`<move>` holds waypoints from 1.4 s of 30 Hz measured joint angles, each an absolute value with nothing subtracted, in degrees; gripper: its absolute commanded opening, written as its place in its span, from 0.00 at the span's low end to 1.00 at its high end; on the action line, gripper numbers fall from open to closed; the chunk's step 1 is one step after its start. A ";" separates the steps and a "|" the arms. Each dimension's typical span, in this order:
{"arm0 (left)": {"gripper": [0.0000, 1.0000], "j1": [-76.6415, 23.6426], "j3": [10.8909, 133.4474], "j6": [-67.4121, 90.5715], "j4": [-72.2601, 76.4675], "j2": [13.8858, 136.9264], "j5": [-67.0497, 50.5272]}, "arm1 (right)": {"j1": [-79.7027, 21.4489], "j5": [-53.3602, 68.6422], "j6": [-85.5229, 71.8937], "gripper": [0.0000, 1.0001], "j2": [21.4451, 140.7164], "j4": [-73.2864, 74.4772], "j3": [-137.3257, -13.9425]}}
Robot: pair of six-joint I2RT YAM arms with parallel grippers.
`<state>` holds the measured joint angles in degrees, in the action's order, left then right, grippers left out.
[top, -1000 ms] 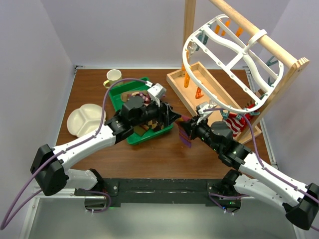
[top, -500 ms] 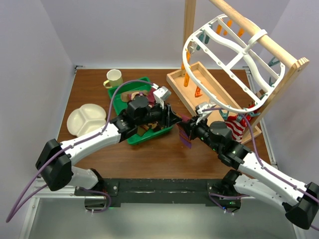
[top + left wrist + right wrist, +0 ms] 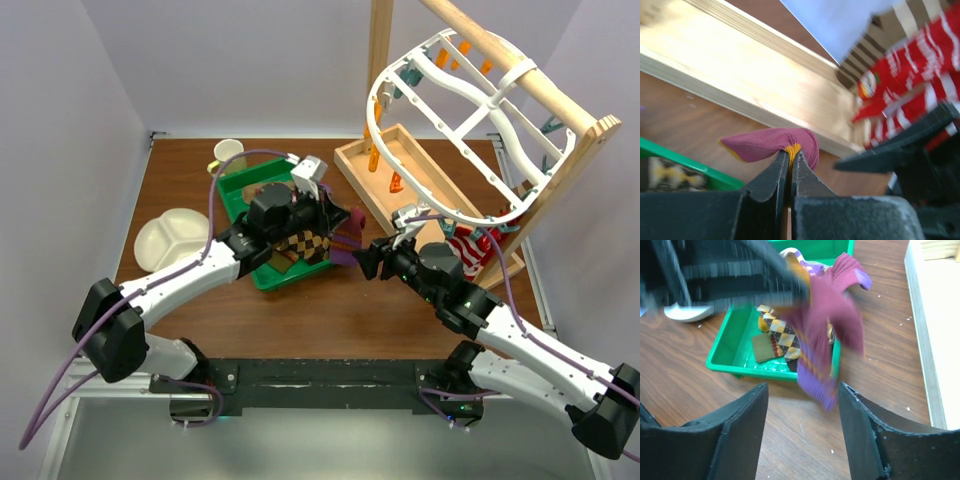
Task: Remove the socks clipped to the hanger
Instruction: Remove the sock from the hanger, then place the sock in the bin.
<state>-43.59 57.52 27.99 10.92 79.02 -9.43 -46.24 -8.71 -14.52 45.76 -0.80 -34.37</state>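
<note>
My left gripper [image 3: 342,222] [image 3: 790,152] is shut on a maroon sock [image 3: 346,243] [image 3: 771,142] with yellow stripes and a purple cuff. It hangs over the right edge of the green tray [image 3: 236,187]. My right gripper [image 3: 368,258] [image 3: 802,388] stands open just right of that sock [image 3: 826,327], with nothing between its fingers. A red-and-white striped sock [image 3: 471,246] [image 3: 912,75] hangs from the lower rim of the white hanger [image 3: 463,128], behind my right arm. Argyle socks [image 3: 783,338] lie in the tray [image 3: 731,348].
The hanger hangs on a wooden rail stand [image 3: 556,102] whose boxed base [image 3: 372,165] lies right of the tray. A cup [image 3: 228,152] stands behind the tray. A white divided plate [image 3: 173,240] sits at the left.
My left gripper shut on the maroon sock and drew it left toward the tray. My right gripper, shut on that sock before, opened and let it go.
</note>
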 measured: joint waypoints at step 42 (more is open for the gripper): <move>0.60 -20.97 41.65 35.53 11.03 79.90 8.10 | -46.24 -9.72 -14.94 0.73 47.24 -0.21 -34.39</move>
<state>-20.97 41.65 35.53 11.03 79.90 8.10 -46.24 -9.72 -14.94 47.24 -0.21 -34.39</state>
